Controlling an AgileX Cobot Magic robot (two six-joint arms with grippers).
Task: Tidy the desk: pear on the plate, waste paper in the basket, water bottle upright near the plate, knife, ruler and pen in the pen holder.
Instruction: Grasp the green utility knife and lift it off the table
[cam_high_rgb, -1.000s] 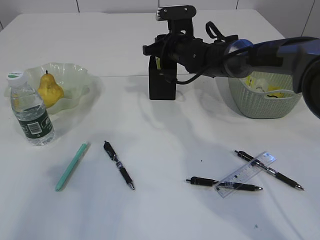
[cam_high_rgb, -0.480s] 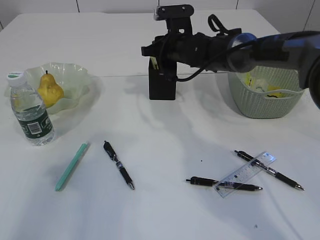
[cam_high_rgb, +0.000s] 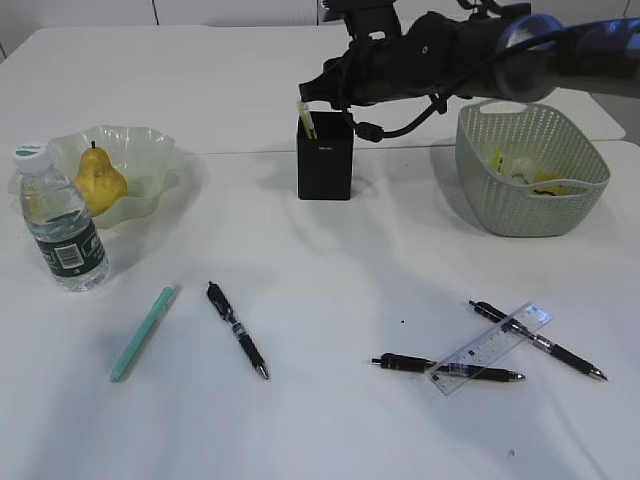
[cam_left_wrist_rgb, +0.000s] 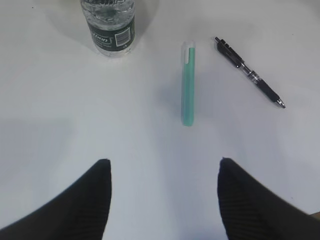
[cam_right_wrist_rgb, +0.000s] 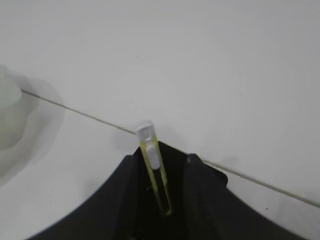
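Observation:
The yellow pear (cam_high_rgb: 98, 180) lies on the wavy pale-green plate (cam_high_rgb: 150, 150), with the water bottle (cam_high_rgb: 62, 225) upright beside it. The black pen holder (cam_high_rgb: 324, 160) holds a yellow-white knife (cam_high_rgb: 305, 118), which leans out of its top. My right gripper (cam_high_rgb: 335, 85) hovers just above the holder, open and apart from the knife (cam_right_wrist_rgb: 150, 145). Waste paper (cam_high_rgb: 520, 170) lies in the basket (cam_high_rgb: 530, 215). The clear ruler (cam_high_rgb: 490, 348) rests across two black pens (cam_high_rgb: 445, 368). My left gripper (cam_left_wrist_rgb: 163, 162) is open above bare desk, near a teal stick (cam_left_wrist_rgb: 188, 85).
A third black pen (cam_high_rgb: 237, 330) lies beside the teal stick (cam_high_rgb: 142, 333) at the front left. In the left wrist view the bottle (cam_left_wrist_rgb: 110, 25) stands beyond the stick, with the pen (cam_left_wrist_rgb: 250, 74) to its right. The plate's rim (cam_right_wrist_rgb: 7, 110) shows left of the right gripper.
My right arm has lifted up and back from the pen holder, leaving the yellow knife standing in it. Nothing else on the desk has moved.

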